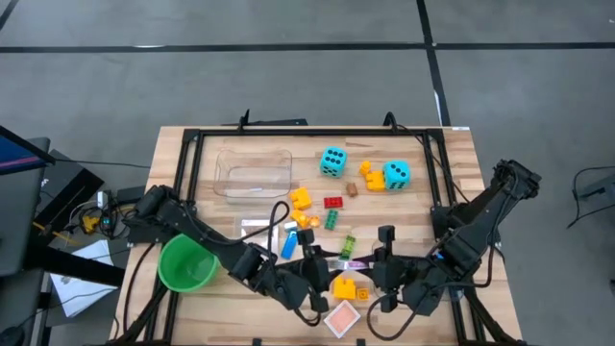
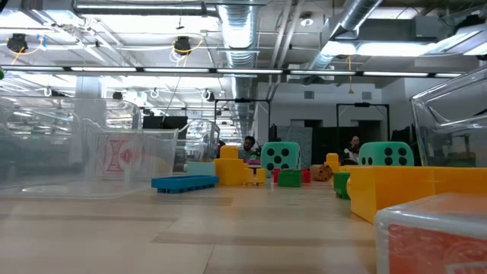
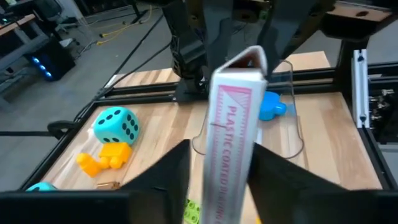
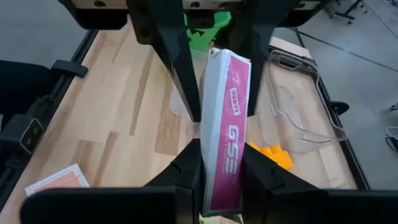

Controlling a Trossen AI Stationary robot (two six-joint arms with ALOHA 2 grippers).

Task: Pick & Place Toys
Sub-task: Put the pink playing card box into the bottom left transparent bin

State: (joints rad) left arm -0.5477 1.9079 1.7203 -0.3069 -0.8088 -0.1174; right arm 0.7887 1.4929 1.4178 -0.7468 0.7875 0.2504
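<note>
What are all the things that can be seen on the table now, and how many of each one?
Card box: one, pink and white, held up in the air between both grippers.
Foam dice: two, cyan with black dots, far side.
Small bricks: several, orange, yellow, red, green and blue, mid-table.
Playing card: one, red and white, near edge.
Clear bins: two, transparent, one far side, left of the dice, one on the right side.
Green cup: one, left side.
Table: one, light wood.
Left gripper: one, dark, at the card box.
Right gripper: one, dark, shut on the card box.
</note>
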